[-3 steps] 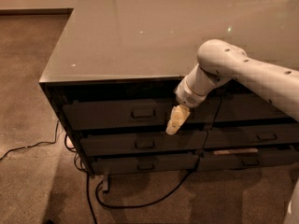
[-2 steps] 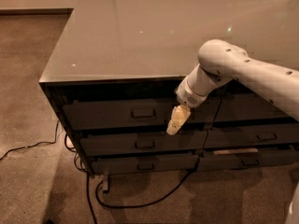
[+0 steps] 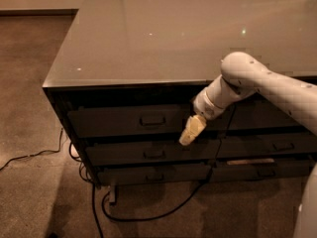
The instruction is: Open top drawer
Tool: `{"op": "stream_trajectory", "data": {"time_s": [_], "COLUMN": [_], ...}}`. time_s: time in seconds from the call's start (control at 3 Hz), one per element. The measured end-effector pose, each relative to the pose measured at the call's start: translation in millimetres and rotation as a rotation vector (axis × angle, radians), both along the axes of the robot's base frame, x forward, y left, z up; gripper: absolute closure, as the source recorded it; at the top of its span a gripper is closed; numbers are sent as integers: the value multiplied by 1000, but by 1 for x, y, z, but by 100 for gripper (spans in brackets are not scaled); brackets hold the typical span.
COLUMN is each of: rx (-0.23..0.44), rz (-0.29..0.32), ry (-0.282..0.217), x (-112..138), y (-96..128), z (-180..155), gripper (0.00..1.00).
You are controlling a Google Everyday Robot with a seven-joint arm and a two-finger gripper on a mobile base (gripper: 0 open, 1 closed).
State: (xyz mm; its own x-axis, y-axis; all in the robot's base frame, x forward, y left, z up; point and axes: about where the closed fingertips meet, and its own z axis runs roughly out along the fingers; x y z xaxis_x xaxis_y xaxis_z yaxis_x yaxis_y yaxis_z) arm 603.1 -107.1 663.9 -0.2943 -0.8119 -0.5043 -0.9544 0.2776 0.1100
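Far left first: a thin dark cable (image 3: 29, 156) trailed across the brown floor (image 3: 29, 83) toward the left corner of the drawer cabinet (image 3: 62, 113). The cabinet had a glossy grey top (image 3: 173, 33) that overhung the drawer fronts a bit.

The top drawer (image 3: 109, 122) sat in the left column, highest row, right under that overhang. Its front looked level with the fronts around it, so shut as far as I could see. The small rectangular pull handle (image 3: 152, 120) was at its centre, with nothing on it. Under it were the middle drawer (image 3: 119, 153) and the bottom drawer (image 3: 148, 174), both shallower, with similar handles. A thicker black cable (image 3: 148, 216) looped on the floor below those.

Moving right, the tan gripper (image 3: 190, 131) pointed down and to the left in front of the right end of the top drawer's front. Its tip was down by the gap above the middle drawer, right of the handle and clearly apart from it. It was open, but I honestly couldn't tell whether it touched the front.

The white arm (image 3: 267, 83) came in from the right edge, its rounded joint bulging in front of the top's front edge. Behind it were the right-hand drawers (image 3: 277, 145), and a pale strip (image 3: 250, 161) lay along the lowest one. The robot's white body (image 3: 308, 217) filled the bottom right corner.
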Motion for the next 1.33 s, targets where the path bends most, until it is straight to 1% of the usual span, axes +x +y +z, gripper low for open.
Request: {"op": "stream_trajectory", "data": {"time_s": [0.33,0.67,1.33], "rx": [0,10,9], "rz": [0,-25,-26], "ry": [0,14,14], "x": [0,3,4], "y": [0,-6,-6], "z": [5,4,17], "gripper": [0,19,65]}}
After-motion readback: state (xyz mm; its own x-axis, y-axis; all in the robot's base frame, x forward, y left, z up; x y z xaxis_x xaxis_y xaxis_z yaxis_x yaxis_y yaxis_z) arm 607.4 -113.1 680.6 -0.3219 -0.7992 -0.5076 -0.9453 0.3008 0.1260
